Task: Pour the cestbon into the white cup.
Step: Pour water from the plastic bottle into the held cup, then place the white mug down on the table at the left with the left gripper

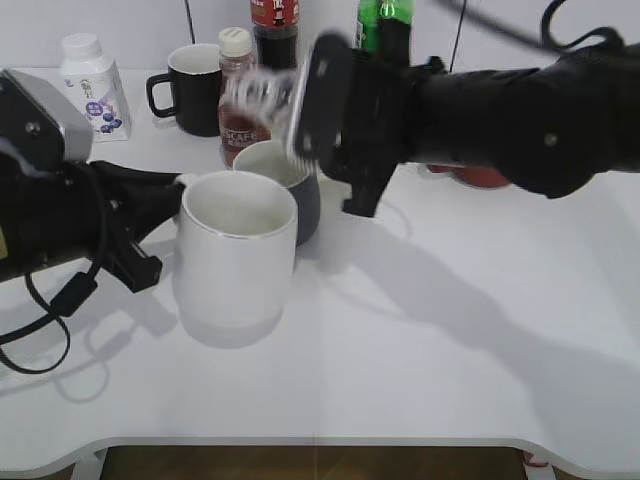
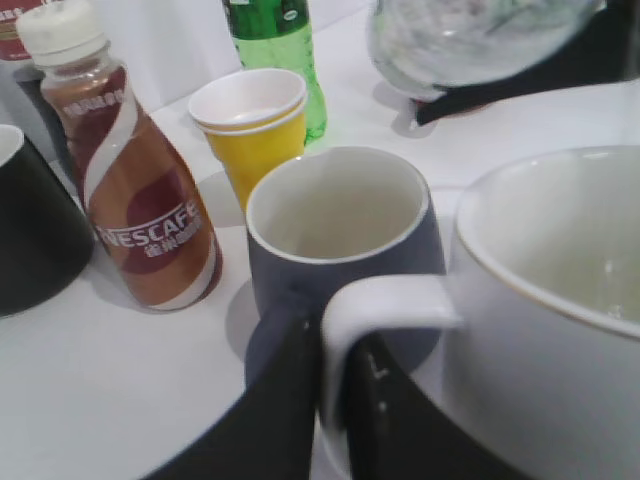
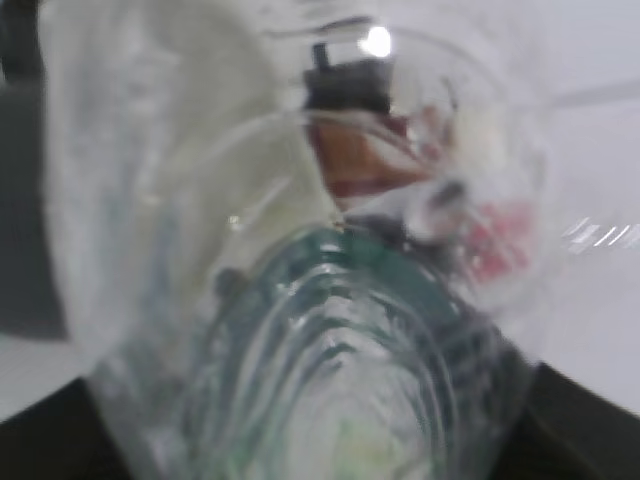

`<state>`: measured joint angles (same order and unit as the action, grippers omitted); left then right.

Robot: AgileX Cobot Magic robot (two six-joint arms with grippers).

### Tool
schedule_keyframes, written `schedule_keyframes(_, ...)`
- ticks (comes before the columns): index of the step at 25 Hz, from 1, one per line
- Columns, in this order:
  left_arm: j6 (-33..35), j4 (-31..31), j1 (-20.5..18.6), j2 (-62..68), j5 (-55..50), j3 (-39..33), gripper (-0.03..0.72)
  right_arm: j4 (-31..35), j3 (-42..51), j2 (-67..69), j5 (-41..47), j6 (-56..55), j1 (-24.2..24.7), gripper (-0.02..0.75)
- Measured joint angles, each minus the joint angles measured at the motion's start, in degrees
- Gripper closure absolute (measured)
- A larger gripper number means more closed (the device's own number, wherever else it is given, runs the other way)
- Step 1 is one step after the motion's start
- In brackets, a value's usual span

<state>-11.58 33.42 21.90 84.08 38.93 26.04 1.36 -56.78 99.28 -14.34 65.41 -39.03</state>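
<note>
The white cup [image 1: 238, 255] is held up off the table at the front left; it fills the right of the left wrist view [image 2: 560, 310]. My left gripper [image 1: 165, 205] is shut on the cup's handle [image 2: 385, 300], one finger on each side [image 2: 335, 400]. My right gripper [image 1: 315, 105] is shut on the cestbon [image 1: 258, 98], which is blurred and tipped sideways in the air above and behind the cup. The bottle's clear body shows at the top of the left wrist view [image 2: 470, 40] and fills the right wrist view [image 3: 330, 350]. I see no water stream.
A grey-blue mug [image 1: 300, 185] stands just behind the white cup. Behind it are a Nescafe bottle [image 1: 238, 95], a black mug [image 1: 195, 90], a small white bottle [image 1: 95, 90], a dark bottle [image 1: 275, 25], a green bottle [image 1: 385, 25] and a yellow paper cup [image 2: 255, 130].
</note>
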Motion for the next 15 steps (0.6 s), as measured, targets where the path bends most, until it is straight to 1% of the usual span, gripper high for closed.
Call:
schedule_keyframes(2,0.3,-1.1,-0.1,-0.3,0.0,-0.1,0.643,0.0,0.0,-1.1,1.6,-12.3,0.0,0.267)
schedule_keyframes(4,2.3,-3.5,-0.1,-1.4,-0.1,0.0,0.643,0.0,0.0,-2.6,2.7,-26.3,0.4,0.267)
schedule_keyframes(7,8.4,-11.0,-0.1,-2.7,1.0,0.0,0.643,0.0,0.0,-4.9,2.8,-42.6,2.4,0.267)
schedule_keyframes(9,12.6,-18.4,-0.2,-2.9,2.9,0.0,0.643,-0.1,0.5,-5.5,1.7,-50.4,4.8,0.267)
schedule_keyframes(11,15.6,-23.9,-0.9,-2.9,5.4,0.0,0.643,-0.1,2.4,-5.6,-0.3,-56.9,7.7,0.267)
schedule_keyframes(13,17.2,-27.3,-2.7,-2.1,8.5,0.0,0.643,-0.6,5.5,-5.6,-2.4,-61.8,10.0,0.267)
schedule_keyframes(14,17.5,-28.1,-3.8,-1.3,10.2,0.0,0.643,-1.4,7.6,-5.6,-3.9,-64.8,10.9,0.267)
schedule_keyframes(15,17.7,-28.6,-5.1,-0.2,11.8,0.0,0.643,-3.7,9.5,-5.6,-5.3,-68.0,11.5,0.267)
